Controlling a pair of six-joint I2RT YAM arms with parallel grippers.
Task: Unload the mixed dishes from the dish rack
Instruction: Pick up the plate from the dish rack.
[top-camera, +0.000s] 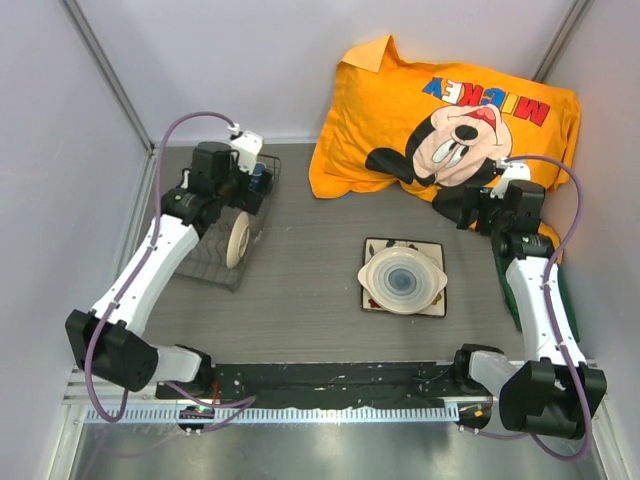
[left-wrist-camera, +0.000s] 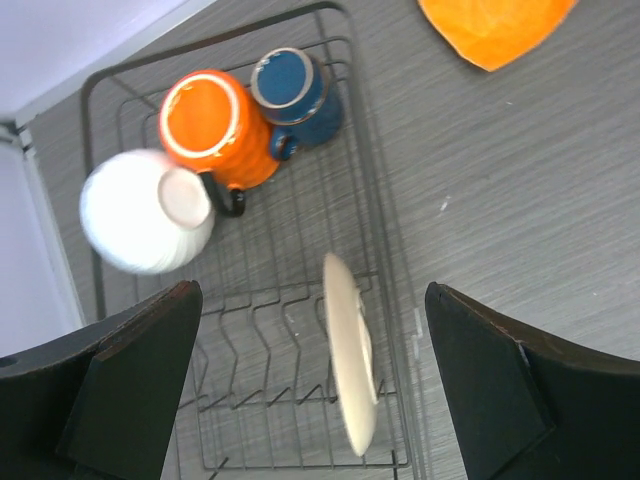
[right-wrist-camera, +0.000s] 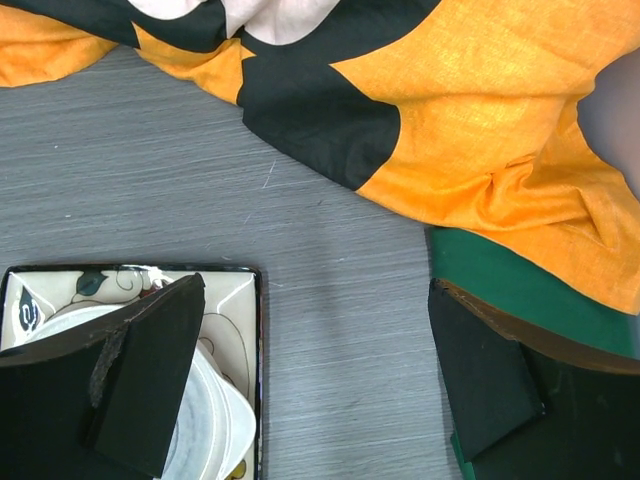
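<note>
A dark wire dish rack (left-wrist-camera: 280, 330) on the grey bench (top-camera: 310, 290) holds four pieces. An orange mug (left-wrist-camera: 215, 125), a small dark-blue cup (left-wrist-camera: 295, 90) just beside it and an upturned small white bowl (left-wrist-camera: 140, 215) cluster at the rack's far end. A round cream dish (left-wrist-camera: 350, 365) stands on edge among the tines nearer its front. Well to the rack's right, a cream round bowl (top-camera: 402, 280) sits on a square flowered plate (top-camera: 374, 248).
</note>
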